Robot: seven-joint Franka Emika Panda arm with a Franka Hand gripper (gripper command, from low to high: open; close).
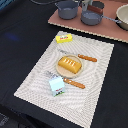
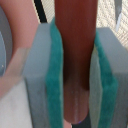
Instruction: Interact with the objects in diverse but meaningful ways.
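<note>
In the wrist view the dark brown handle of a grey saucepan stands lengthwise between my teal finger pads (image 2: 54, 80), and my gripper (image 2: 76, 85) is shut on it. In the exterior view the gripper (image 1: 92, 6) is at the far edge, above the grey pots, only partly in frame. On the striped placemat (image 1: 95, 75) lie a yellow flat packet (image 1: 64, 38), an orange ridged bread loaf (image 1: 69, 64) on a round plate (image 1: 59, 70), and a light-blue white-topped carton (image 1: 56, 86) near the front.
An orange-handled fork (image 1: 86, 58) and knife (image 1: 74, 83) flank the plate. Two grey pots (image 1: 66, 9) (image 1: 92, 18) and a metal bowl (image 1: 123, 16) stand on a pinkish board (image 1: 102, 29) at the back. Dark tabletop surrounds the mat.
</note>
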